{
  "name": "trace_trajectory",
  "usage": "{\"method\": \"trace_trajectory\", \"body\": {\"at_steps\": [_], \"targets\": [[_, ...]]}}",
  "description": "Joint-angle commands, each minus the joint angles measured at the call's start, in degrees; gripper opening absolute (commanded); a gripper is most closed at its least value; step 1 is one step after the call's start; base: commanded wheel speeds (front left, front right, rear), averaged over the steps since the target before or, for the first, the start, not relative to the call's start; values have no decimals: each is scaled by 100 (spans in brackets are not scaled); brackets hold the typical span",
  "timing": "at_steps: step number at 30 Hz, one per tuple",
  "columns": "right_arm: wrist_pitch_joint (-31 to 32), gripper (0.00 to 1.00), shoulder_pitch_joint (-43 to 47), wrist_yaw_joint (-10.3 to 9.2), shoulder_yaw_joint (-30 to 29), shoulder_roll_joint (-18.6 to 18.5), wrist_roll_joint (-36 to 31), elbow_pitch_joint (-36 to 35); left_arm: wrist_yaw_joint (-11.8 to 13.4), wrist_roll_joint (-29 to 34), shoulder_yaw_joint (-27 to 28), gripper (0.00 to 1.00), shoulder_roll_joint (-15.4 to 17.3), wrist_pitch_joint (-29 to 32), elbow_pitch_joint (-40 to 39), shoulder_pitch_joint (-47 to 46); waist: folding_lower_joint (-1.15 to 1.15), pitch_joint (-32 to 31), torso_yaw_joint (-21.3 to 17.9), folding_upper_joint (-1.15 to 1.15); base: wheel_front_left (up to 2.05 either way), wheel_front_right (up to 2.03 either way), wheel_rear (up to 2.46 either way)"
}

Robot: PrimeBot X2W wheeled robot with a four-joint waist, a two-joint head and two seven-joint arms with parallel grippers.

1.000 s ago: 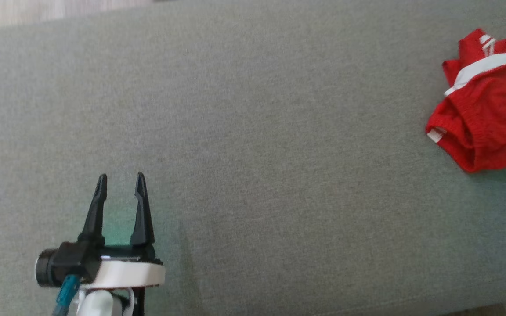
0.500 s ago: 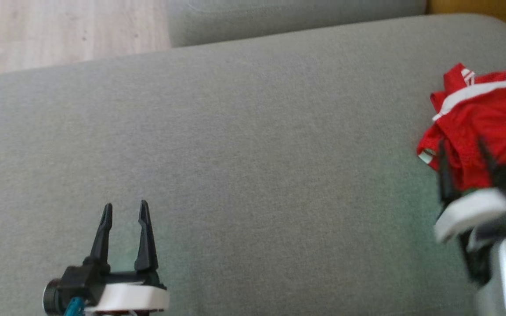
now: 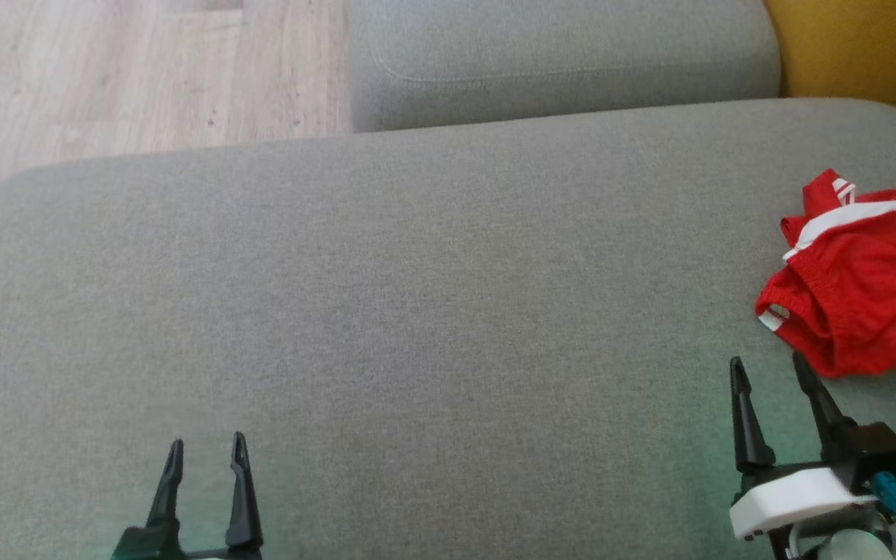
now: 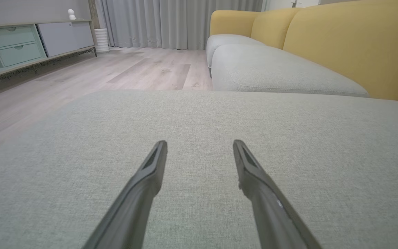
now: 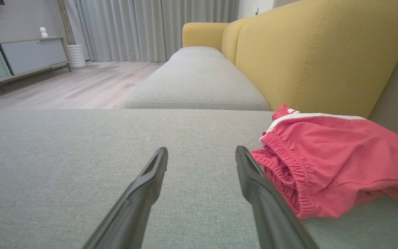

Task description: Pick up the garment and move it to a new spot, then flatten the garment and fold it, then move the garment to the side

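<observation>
One garment, red cloth with white stripes and a gathered elastic band, lies crumpled at 3 o'clock on the large grey woven cushion. There are two grippers, each with two slim, tapering dark fingers. The left gripper is at 7 o'clock. The right gripper is at 5 o'clock, just beside the garment. Both are spread apart and empty. A second grey cushion sits at 12 o'clock.

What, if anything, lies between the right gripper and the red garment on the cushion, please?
Nothing visible does. The open right gripper is just short of the red garment, with only bare grey cushion between them.
</observation>
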Motion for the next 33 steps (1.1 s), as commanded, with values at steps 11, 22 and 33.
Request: {"method": "trace_trajectory", "body": {"at_steps": [11, 22, 33], "targets": [[-126, 100, -122, -4, 412, -29, 261, -243, -307, 55, 265, 100, 0, -47, -274, -161, 0, -51, -19, 0, 0, 0, 0], [14, 0, 60, 0, 309, 4, 527, 281, -468, -174, 134, 0, -14, 100, 277, 12, 1, -52, -37, 0, 0, 0, 0], [213, 0, -26, -1, 252, 0, 1392, 234, -521, -974, 229, 0, -14, 294, 231, -115, 1, -51, -34, 0, 0, 0, 0]]}}
